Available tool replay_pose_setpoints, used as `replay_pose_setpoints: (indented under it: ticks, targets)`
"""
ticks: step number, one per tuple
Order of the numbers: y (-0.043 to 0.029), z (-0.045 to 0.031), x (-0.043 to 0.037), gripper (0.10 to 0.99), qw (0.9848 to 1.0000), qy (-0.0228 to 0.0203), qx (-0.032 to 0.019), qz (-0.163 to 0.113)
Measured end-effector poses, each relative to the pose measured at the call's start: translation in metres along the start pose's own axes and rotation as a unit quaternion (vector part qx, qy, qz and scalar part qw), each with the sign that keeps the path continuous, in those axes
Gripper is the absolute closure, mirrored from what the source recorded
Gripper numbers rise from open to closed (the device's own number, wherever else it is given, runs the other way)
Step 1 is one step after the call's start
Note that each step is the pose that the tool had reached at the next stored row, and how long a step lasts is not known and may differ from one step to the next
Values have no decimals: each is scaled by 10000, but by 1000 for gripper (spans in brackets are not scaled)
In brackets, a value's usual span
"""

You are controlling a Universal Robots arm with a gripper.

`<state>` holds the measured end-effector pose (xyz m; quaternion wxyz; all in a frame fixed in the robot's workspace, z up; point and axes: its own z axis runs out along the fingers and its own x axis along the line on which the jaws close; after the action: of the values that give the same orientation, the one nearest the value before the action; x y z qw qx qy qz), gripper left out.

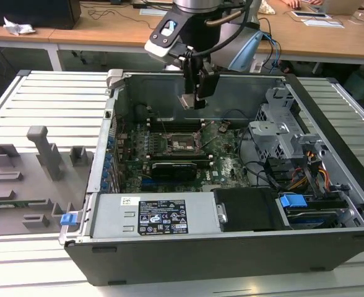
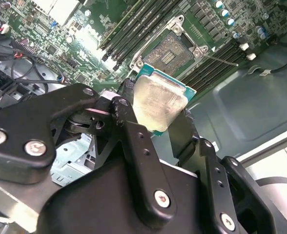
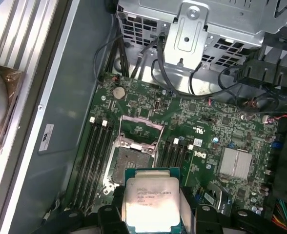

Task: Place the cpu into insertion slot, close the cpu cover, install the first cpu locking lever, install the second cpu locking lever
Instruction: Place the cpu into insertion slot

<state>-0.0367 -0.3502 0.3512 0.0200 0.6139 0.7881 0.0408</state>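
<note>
Exterior view: your gripper (image 1: 192,99) hangs inside the open computer case (image 1: 330,111), above the motherboard, with the cpu (image 1: 187,101) clamped between its fingers, clear of the insertion slot (image 1: 183,143) below it and not yet over its centre, as I judge it. Second wrist view: the black fingers (image 2: 126,105) pinch the cpu (image 2: 158,105) on two opposite edges, so the pincer is wide and holding the chip; the insertion slot (image 2: 174,52) sits beyond it, bare and dark. First wrist view: the cpu (image 3: 151,204) is just short of the insertion slot (image 3: 133,158), edges roughly parallel to the metal rim; the cpu cover (image 3: 142,126) looks swung up on the slot's far edge, out of the way. For a clean placement, I'd say: keep the chip level, square its corners to the rim, come straight down, never slide it across the contacts, and let go only once it lies flush. The chip itself: flat square, pale silvery-grey lid with faint print, thin green substrate edge showing round it.
</note>
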Motion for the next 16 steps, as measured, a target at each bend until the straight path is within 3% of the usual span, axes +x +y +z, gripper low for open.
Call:
replay_pose_setpoints:
  ticks: [16]
  targets:
    - [-11,128,-2,561,9999,-13,-1,112]
